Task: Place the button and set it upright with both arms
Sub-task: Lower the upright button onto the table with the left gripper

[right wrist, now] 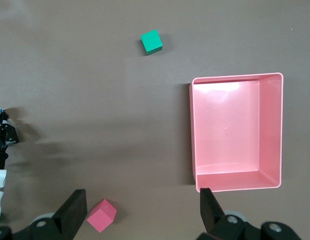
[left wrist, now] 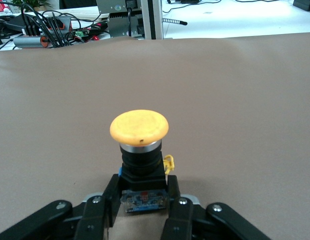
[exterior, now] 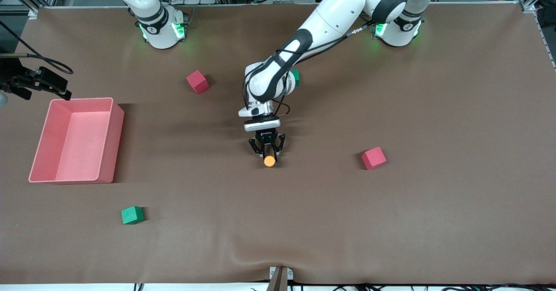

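The button (exterior: 269, 161) has a round orange cap on a short black body and stands upright, cap up, in the middle of the table. My left gripper (exterior: 268, 152) is low at the table and shut on the button's black body. In the left wrist view the button (left wrist: 139, 129) rises just ahead of my left gripper (left wrist: 143, 192), with one finger on each side of its base. My right gripper (exterior: 45, 89) is open and empty, held high over the right arm's end of the table beside the pink bin; its fingers (right wrist: 70, 212) stand wide apart.
An empty pink bin (exterior: 113, 139) (right wrist: 192, 130) stands toward the right arm's end. Red cubes (exterior: 197, 81) (exterior: 373, 158) and a green cube (exterior: 132, 215) lie scattered; another green cube (exterior: 296, 76) is half hidden by the left arm. The right wrist view shows a green cube (right wrist: 151, 42) and a red cube (right wrist: 101, 215).
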### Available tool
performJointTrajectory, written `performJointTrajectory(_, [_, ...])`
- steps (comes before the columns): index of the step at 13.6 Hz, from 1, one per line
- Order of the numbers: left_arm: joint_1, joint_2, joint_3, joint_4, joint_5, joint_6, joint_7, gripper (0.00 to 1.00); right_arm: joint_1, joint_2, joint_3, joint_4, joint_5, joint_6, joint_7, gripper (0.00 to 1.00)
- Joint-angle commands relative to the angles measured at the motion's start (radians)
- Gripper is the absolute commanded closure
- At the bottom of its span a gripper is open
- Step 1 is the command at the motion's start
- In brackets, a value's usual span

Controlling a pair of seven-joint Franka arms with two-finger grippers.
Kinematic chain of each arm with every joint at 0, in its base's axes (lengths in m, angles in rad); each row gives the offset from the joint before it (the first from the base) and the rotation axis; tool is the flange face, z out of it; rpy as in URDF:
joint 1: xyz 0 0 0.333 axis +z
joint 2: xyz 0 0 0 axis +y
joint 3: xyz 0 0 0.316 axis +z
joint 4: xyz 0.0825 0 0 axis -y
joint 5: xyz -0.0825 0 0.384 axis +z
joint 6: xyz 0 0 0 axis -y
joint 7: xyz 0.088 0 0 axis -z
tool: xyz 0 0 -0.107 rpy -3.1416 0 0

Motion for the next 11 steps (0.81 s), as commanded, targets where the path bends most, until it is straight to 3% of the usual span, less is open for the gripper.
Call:
performJointTrajectory(1, [0.009,0.072,-0.026,0.095,0.078,-0.012,-0.032,0.62,-0.026,0.004,0.018,0.015,0.006,-0.012,-0.009,0.0])
performJointTrajectory(2, [0.009,0.071,-0.026,0.096,0.075,-0.012,-0.034,0.25,-0.026,0.004,0.018,0.015,0.006,-0.012,-0.009,0.0])
performJointTrajectory(3, [0.009,0.066,-0.028,0.098,0.066,-0.012,-0.032,0.0,-0.026,0.004,0.018,0.014,0.006,-0.014,-0.009,0.0])
performJointTrajectory(9, [-0.023,0.013,-0.036,0.099,-0.078,-0.023,-0.028,0.0,-0.024,0.004,0.018,0.014,0.006,-0.015,-0.009,0.0])
performJointTrajectory(11, [-0.036,-0.035,-0.054,0.101,-0.201,-0.025,-0.014,0.0,-0.024,0.004,0.018,0.014,0.006,-0.014,-0.009,0.0])
